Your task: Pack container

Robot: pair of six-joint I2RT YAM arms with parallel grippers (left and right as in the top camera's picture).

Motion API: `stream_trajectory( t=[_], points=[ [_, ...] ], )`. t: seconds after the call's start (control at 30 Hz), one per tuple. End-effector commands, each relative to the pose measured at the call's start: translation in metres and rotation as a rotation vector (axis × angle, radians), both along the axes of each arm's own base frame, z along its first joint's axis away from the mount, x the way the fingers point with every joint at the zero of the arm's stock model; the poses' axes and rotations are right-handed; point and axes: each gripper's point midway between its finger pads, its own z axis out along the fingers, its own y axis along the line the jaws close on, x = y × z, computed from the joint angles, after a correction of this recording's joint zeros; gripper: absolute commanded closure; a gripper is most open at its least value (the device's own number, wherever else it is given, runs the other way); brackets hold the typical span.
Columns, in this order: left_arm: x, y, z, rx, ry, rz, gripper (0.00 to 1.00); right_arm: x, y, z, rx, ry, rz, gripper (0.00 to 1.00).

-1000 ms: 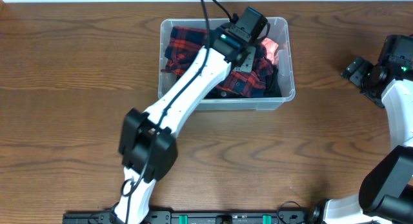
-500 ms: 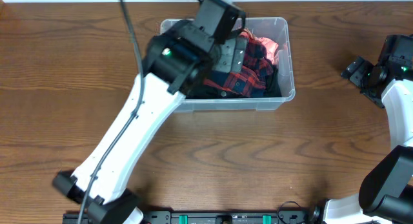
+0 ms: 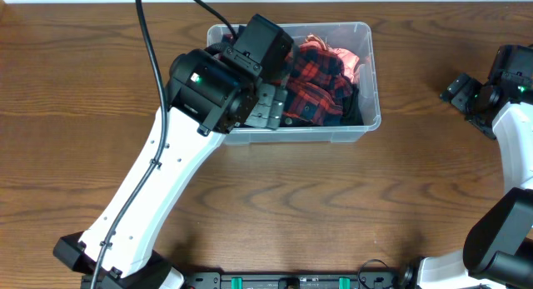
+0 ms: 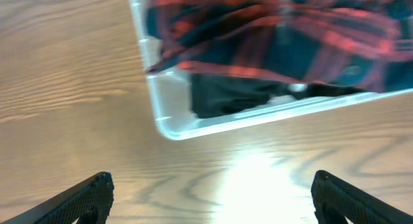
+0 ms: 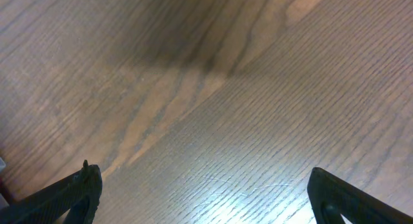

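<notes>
Change observed: a second ago the left arm [image 3: 158, 172] reached deep into the container [image 3: 373, 72], with its head over the right-centre of the load. It has since drawn back in two stages and now hangs over the container's near-left corner. The container has not shifted; it sits at the far centre of the worktop [image 3: 83, 89]. The right pincer [image 3: 462, 91] has not moved either and is parked well apart at the right edge.

Assessment: the withdrawal suggests the clothing has been placed or pressed down and the arm is clearing out. The red plaid garment [image 3: 321, 85] lies inside the walls, with a pink cloth [image 3: 350, 62] at the far right corner. Packing appears near complete, though that is a judgement.

Views compared: the left wrist view shows the left pincer [image 4: 213, 195] with fingers wide apart and empty, above bare worktop just outside the container's rounded corner. The overhead view hides this beneath the arm's head. The left wrist view also shows a black garment [image 4: 239, 95] against the wall beneath the plaid. The right wrist view shows the right pincer's fingers apart over bare wood.
</notes>
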Motion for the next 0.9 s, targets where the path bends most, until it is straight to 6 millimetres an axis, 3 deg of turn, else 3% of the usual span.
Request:
stream_trajectory(
  t=[0.0,0.23,0.37,0.5,0.63,0.87],
  points=[
    [0.004,0.032,0.021,0.06,-0.085,0.062,0.02,0.003,-0.002,0.008,-0.004,-0.022,-0.012,0.01],
    [0.018,0.076,0.057,-0.034,-0.242,0.191,0.02,0.003,-0.002,0.008,-0.004,-0.022,-0.012,0.01],
    [0.027,0.09,0.086,-0.132,-0.405,0.178,0.02,0.003,-0.002,0.008,-0.004,-0.022,-0.012,0.01],
    [0.028,0.105,0.101,-0.201,-0.564,0.165,0.02,0.003,-0.002,0.008,-0.004,-0.022,-0.012,0.01],
    [0.022,0.119,0.095,-0.251,-0.676,0.163,0.02,0.003,-0.002,0.008,-0.004,-0.022,-0.012,0.01],
    [0.004,0.136,0.048,-0.331,-0.815,0.156,0.02,0.003,-0.002,0.008,-0.004,-0.022,-0.012,0.01]
  ],
)
